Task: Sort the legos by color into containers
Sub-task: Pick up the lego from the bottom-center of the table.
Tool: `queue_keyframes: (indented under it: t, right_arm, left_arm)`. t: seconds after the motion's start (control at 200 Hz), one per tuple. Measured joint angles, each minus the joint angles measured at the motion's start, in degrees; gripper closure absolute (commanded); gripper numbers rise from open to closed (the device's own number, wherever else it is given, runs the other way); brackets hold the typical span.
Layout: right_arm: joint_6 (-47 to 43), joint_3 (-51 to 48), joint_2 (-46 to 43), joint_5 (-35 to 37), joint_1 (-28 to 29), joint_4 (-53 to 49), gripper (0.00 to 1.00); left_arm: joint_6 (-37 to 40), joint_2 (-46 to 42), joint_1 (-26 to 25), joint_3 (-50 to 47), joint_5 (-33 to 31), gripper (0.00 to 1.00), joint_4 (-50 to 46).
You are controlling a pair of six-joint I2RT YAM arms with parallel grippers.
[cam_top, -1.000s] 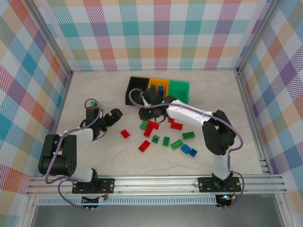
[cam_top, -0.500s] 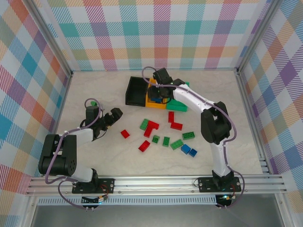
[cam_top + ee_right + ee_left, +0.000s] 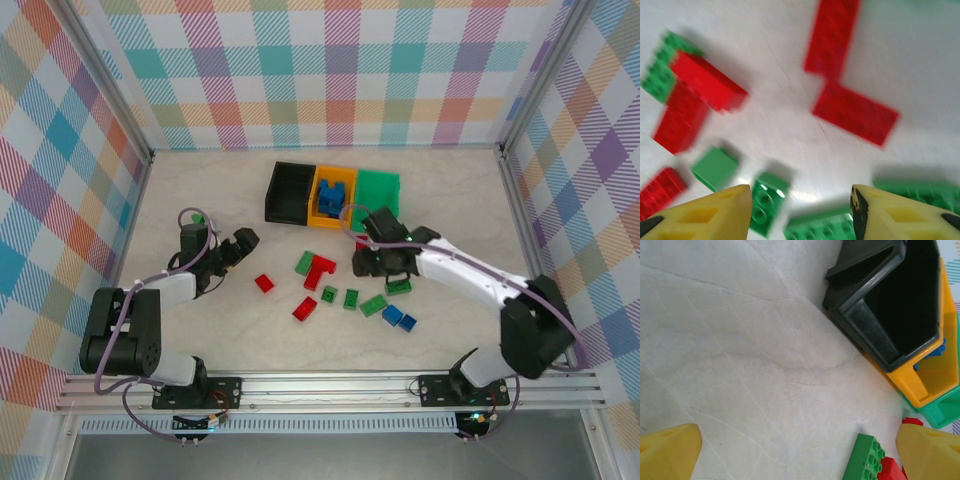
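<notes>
The containers stand joined in a row at the back: black bin [image 3: 285, 192], orange bin [image 3: 322, 205] with blue legos [image 3: 334, 196] in it, green bin [image 3: 378, 188]. Loose red legos [image 3: 320, 269] and green legos [image 3: 373, 305] lie on the table in front of them, with two blue legos [image 3: 399, 318] at the right. My right gripper [image 3: 378, 262] hovers open over this pile; its wrist view is blurred and shows red bricks [image 3: 856, 113] and green bricks [image 3: 767, 200] below the open gripper [image 3: 800, 210]. My left gripper [image 3: 232, 250] stands wide open and holds nothing.
In the left wrist view the black bin [image 3: 890, 305], orange bin [image 3: 935, 375] and green bin [image 3: 940, 412] lie ahead to the right, with a green brick [image 3: 865, 460] near the right finger [image 3: 932, 450]. Metal rails and plaid walls bound the table.
My right gripper rose from the pile to the orange bin, opened its jaws there, then came back down over the pile's right side. The left arm stayed still.
</notes>
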Motion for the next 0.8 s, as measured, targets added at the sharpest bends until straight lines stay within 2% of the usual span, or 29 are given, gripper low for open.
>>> queue_keyframes:
  t: [0.125,0.255,0.41,0.6,0.645,0.8]
  right_arm:
    - [3.80,-8.94,-4.55,0.11,-0.24,-3.54,0.46]
    - [6.16,-13.84,-6.93,-0.66,-0.22,-5.55,0.45]
    - [7.13,-13.99,-6.21,-1.27,1.40,-5.07,0.44]
    - [6.82,-11.15,1.51,0.20,5.14,-5.20,0.45]
    - [6.78,-10.43,2.45,0.61,5.51,-5.27,0.47]
    - [6.58,-10.16,3.61,1.73,6.93,-5.81,0.64]
  left_arm:
    - [-0.04,-0.66,0.00,0.00,0.22,0.01,0.11]
    - [-0.04,-0.66,0.00,0.00,0.24,0.00,0.22]
    - [-0.09,-0.63,0.00,0.00,0.66,0.00,0.28]
    - [-0.09,-0.55,0.00,0.00,0.68,0.00,0.28]
    - [-0.09,-0.55,0.00,0.00,0.68,0.00,0.26]
    - [-0.07,-0.55,0.00,0.00,0.66,0.00,0.24]
